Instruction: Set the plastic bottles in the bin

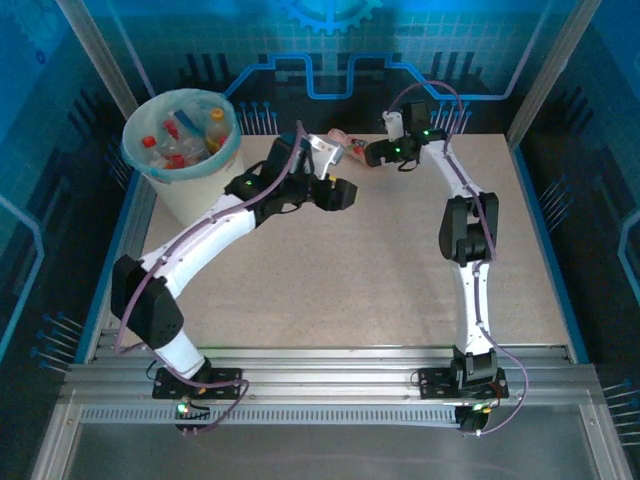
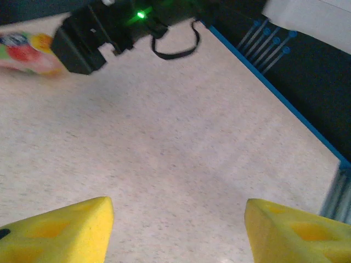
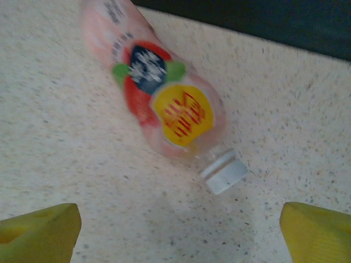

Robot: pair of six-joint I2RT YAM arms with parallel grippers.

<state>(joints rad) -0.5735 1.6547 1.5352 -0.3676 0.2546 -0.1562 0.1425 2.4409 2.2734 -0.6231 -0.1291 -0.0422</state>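
One pink plastic bottle (image 3: 159,93) with a white cap (image 3: 225,172) lies on its side on the table, cap pointing toward my right gripper (image 3: 180,230). That gripper is open, its yellow pads apart and nothing between them, a short way before the cap. From above, the bottle (image 1: 345,140) lies near the table's back edge, just left of the right gripper (image 1: 372,152). My left gripper (image 1: 338,192) hovers in front of the bottle; it is open (image 2: 178,219) over bare table, with the bottle (image 2: 24,52) at the far left. The bin (image 1: 195,195) at the back left holds several bottles (image 1: 185,140).
The table's raised blue edge (image 2: 274,93) runs along the right in the left wrist view. The two grippers are close to each other near the back middle of the table. The right gripper's black body (image 2: 82,41) sits next to the bottle.
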